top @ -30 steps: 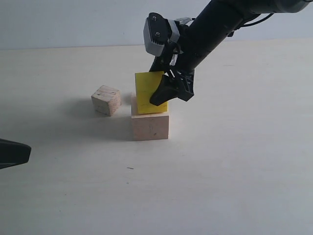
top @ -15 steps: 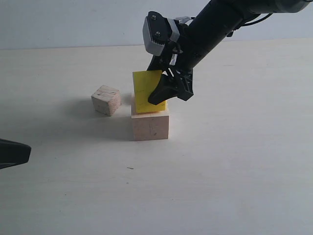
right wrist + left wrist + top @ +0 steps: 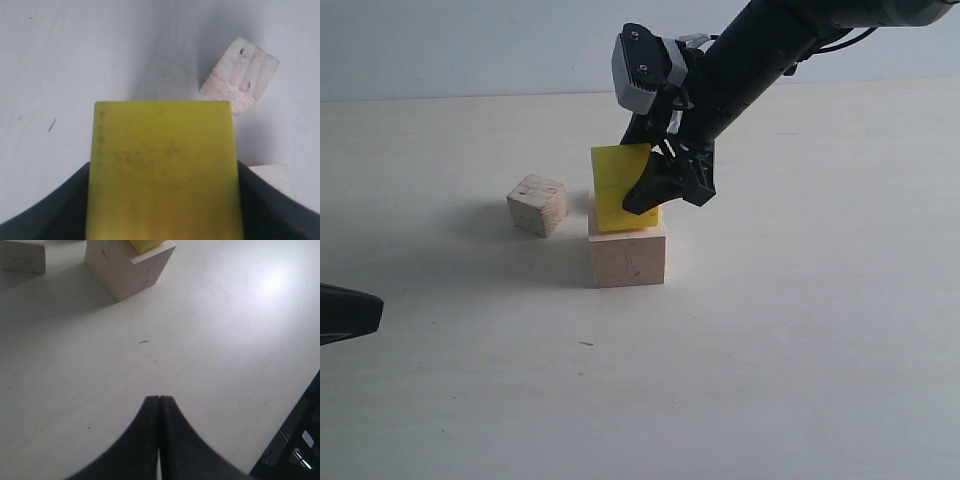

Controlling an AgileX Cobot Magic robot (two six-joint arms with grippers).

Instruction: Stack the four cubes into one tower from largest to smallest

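cubes in view: three | one large pale pinkish wooden cube (image 3: 627, 258), flat on white table (image 3: 800, 350), centre | one bright yellow cube (image 3: 615, 190), lower edge on the pale cube's top, tilted, top leaning left, clamped in right gripper (image 3: 642, 196), jaws wide | one small raw wooden cube (image 3: 537, 204), on table left of stack, apart | left gripper (image 3: 159, 402) pressed closed, empty
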